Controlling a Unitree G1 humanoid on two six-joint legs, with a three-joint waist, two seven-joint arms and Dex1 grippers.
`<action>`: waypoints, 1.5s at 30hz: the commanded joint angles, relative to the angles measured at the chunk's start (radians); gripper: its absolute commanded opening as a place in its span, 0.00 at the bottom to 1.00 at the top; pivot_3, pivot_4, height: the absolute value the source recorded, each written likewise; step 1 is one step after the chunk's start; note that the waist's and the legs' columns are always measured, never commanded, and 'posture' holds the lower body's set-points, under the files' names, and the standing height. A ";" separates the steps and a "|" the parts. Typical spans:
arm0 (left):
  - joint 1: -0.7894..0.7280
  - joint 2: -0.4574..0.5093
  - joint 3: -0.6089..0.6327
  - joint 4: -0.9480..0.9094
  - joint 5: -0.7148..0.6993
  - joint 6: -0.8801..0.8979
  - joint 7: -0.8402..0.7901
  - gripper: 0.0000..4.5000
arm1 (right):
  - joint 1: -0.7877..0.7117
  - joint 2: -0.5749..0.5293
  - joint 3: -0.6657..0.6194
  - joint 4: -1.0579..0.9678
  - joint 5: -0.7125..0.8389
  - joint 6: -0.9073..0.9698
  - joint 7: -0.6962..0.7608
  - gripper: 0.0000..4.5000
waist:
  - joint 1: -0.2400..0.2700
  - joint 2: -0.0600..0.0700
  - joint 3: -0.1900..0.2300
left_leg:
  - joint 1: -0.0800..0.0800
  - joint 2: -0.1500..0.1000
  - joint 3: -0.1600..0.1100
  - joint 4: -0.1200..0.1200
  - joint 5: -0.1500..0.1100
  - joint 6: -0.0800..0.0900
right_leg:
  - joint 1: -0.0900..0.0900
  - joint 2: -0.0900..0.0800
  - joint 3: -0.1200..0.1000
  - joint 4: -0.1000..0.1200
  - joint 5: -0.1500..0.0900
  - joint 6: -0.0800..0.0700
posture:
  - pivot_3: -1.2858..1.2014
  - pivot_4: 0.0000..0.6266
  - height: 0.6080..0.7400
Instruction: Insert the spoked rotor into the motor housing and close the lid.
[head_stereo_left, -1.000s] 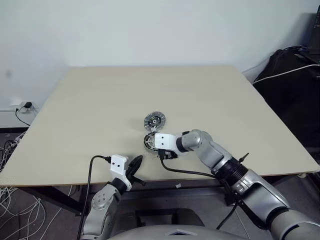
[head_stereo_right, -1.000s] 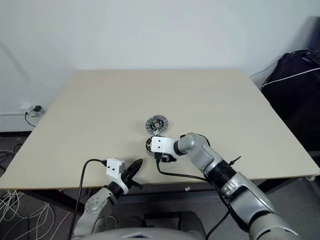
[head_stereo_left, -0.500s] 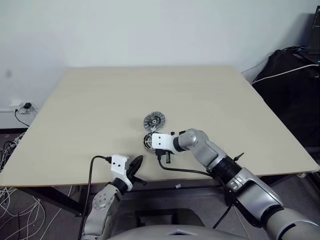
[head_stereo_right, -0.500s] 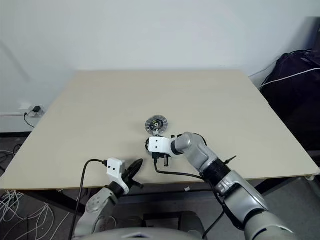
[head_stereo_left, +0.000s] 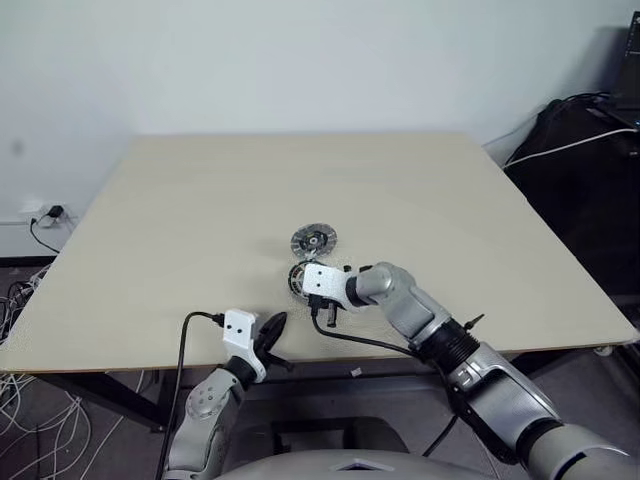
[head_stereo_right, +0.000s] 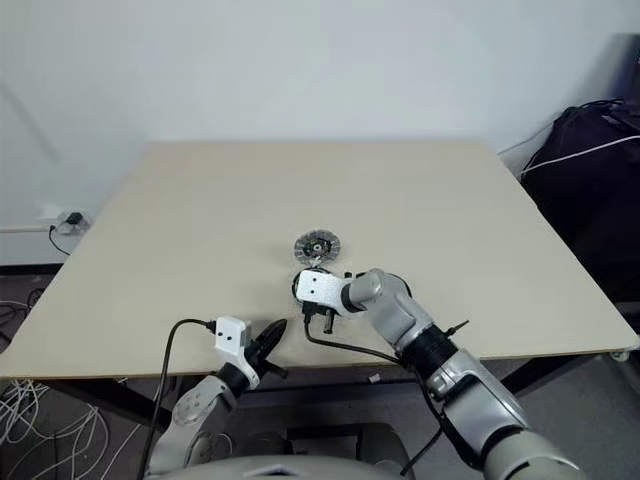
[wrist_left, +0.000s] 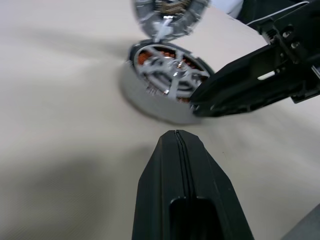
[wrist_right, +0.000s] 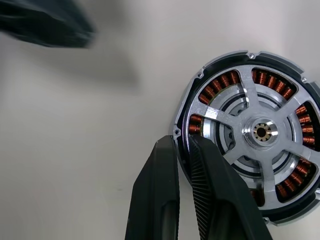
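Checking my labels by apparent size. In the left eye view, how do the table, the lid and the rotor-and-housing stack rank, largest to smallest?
1. Table, by far the largest.
2 and 3. Lid and the spoked rotor sitting in the motor housing: too alike to rank, and the right end effector hides part of the stack.

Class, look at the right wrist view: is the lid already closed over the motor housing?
No. The spoked rotor sits uncovered in the motor housing, its copper windings visible between the spokes.
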 joint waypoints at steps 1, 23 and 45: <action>-0.014 -0.007 -0.004 -0.051 -0.016 -0.001 0.001 0.00 | 0.002 -0.031 -0.064 -0.161 0.012 0.060 -0.008 0.02 | 0.001 0.000 0.000 | -0.002 0.000 0.000 0.000 0.001 -0.001 | -0.002 0.000 0.000 0.000 0.000 0.000 | 0.52 0.00 1.00; -0.040 -0.002 -0.006 -0.004 -0.043 0.013 -0.027 0.00 | 0.165 0.083 -0.235 -0.613 0.244 0.871 -0.259 0.02 | 0.006 0.000 0.000 | -0.008 -0.001 -0.002 0.001 0.001 -0.001 | -0.006 0.000 -0.002 -0.002 0.000 0.001 | 0.52 0.00 1.00; -0.027 -0.002 -0.011 -0.007 -0.042 0.018 -0.024 0.00 | 0.146 0.266 -0.323 -0.532 0.407 0.929 -0.469 0.51 | -0.003 0.000 0.000 | -0.008 -0.001 -0.003 0.001 0.001 -0.001 | -0.005 0.000 -0.002 -0.002 0.001 0.002 | 0.52 0.00 1.00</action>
